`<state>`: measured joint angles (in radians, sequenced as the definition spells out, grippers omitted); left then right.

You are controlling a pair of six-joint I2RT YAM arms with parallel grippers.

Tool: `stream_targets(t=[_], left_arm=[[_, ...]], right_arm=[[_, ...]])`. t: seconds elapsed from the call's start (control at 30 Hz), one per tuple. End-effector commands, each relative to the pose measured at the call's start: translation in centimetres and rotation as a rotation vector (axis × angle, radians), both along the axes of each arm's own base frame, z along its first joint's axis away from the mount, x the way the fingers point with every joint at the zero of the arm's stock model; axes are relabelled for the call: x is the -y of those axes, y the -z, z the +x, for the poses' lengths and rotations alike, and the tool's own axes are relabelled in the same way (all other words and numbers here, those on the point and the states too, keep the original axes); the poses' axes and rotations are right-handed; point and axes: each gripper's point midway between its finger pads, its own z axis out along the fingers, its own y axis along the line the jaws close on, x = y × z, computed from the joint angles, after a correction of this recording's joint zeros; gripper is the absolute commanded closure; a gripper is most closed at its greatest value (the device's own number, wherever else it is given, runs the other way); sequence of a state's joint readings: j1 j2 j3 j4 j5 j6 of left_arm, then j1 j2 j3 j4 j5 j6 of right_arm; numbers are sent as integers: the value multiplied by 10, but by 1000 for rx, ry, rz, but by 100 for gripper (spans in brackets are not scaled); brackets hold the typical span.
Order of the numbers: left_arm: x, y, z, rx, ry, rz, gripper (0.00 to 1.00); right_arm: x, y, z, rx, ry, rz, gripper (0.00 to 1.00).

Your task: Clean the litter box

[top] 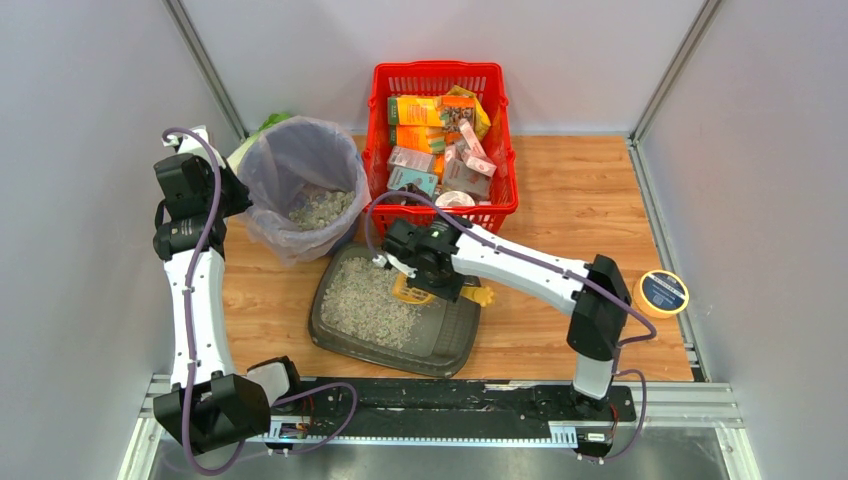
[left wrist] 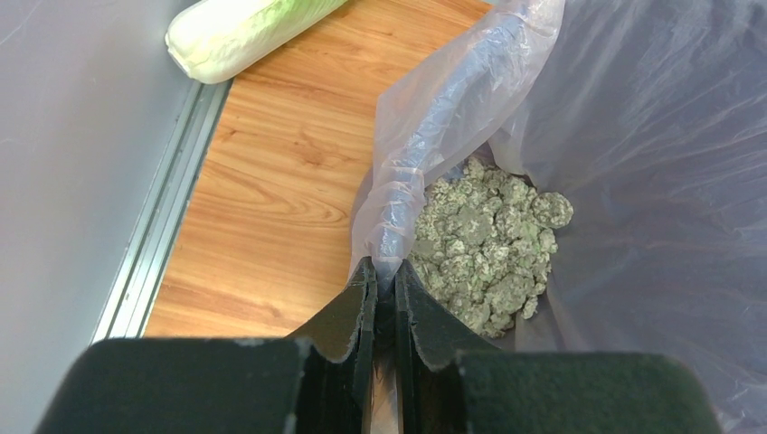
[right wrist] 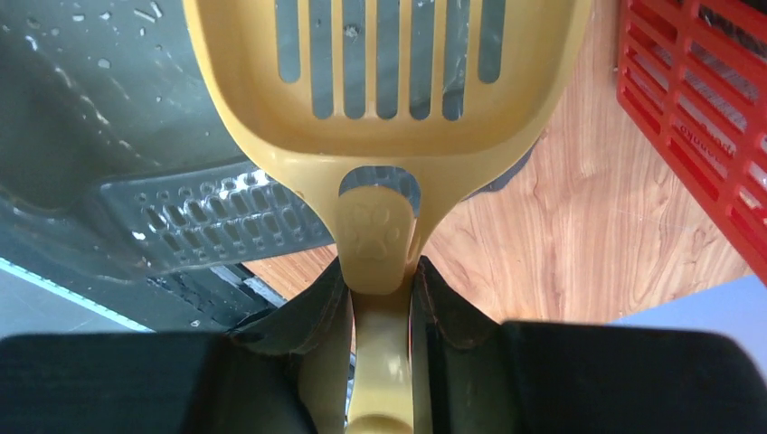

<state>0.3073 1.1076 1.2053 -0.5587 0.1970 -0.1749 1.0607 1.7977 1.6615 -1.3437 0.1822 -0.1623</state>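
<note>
The left gripper [left wrist: 384, 271] is nearly closed, pinching the rim of the bin bag [left wrist: 425, 145]. The right gripper [right wrist: 380, 271] clamps the handle of the yellow scoop [right wrist: 378, 226] above the litter box [right wrist: 108, 108].

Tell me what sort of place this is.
Likely a robot test cell, not a home: plain grey partition walls in aluminium framing box in a wooden tabletop, a black mounting rail runs along its near edge, and the shallow dark grey plastic litter box looks staged.

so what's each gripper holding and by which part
The left gripper pinches the bin liner at its rim; right gripper clamps the yellow scoop by its handle.
</note>
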Motion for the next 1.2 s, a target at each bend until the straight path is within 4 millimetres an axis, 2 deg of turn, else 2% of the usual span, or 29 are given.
stream_targets(t=[0.0, 0.1, 0.23, 0.37, 0.7, 0.93, 1.17], left_arm=[[29, 17, -11, -66, 104, -78, 100], [30, 16, -11, -64, 105, -75, 100], [31, 16, -11, -63, 110, -82, 100], [32, 14, -11, -53, 115, -84, 100], [33, 13, -12, -50, 117, -85, 100], [36, 10, -12, -38, 126, -93, 100], [35, 10, -11, -38, 124, -94, 100]], right_arm=[[-4, 10, 4, 4, -9, -97, 100], [-7, 17, 4, -12, 5, -124, 100], [-16, 8, 4, 13, 15, -80, 100], [-25, 1, -4, -19, 18, -5, 100], [-30, 9, -26, -128, 92, -39, 100], [-37, 31, -31, -175, 83, -109, 100], [-48, 44, -23, -174, 80, -140, 100]])
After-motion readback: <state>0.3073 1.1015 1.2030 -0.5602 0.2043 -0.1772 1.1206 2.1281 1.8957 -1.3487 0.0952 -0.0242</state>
